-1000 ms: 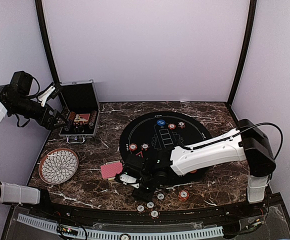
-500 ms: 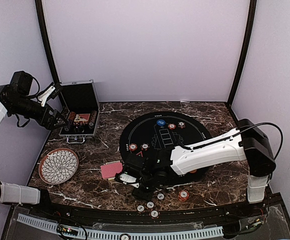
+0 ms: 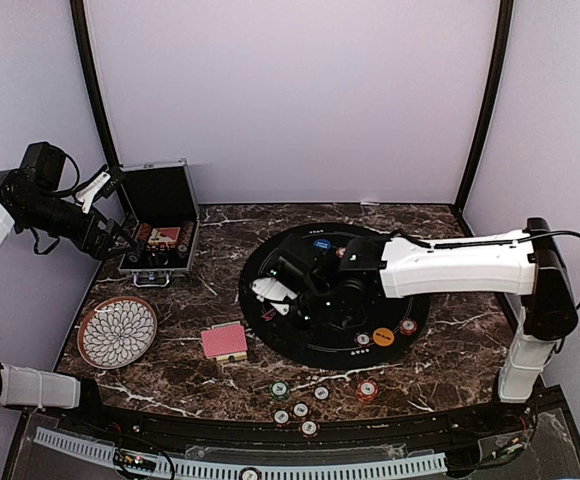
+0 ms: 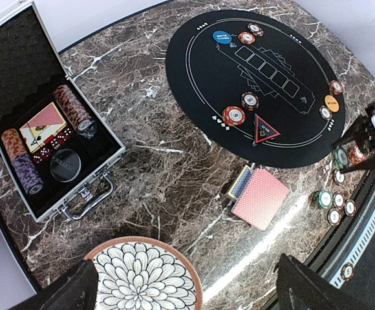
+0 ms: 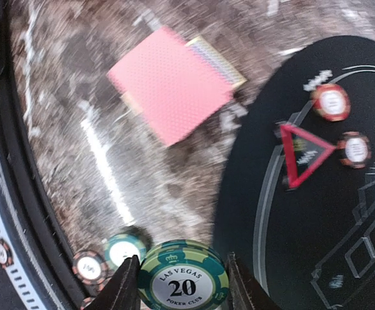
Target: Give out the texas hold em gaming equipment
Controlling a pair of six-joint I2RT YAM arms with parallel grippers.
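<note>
Right gripper (image 3: 273, 296), now over the mat (image 3: 320, 345), clamps a green chip (image 5: 183, 284) seen only wrist-side; left gripper (image 3: 120, 243) gapes.

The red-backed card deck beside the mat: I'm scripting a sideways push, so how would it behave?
The deck is probably a loose stack: its top cards already sit skewed off the lower ones, so a push would likely fan it. The marble table looks glossy, so it may slide easily. Being flat, it should not tip or roll.

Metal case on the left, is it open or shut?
Open: the metal case has its lid standing up, with chips and cards visible inside.
</note>
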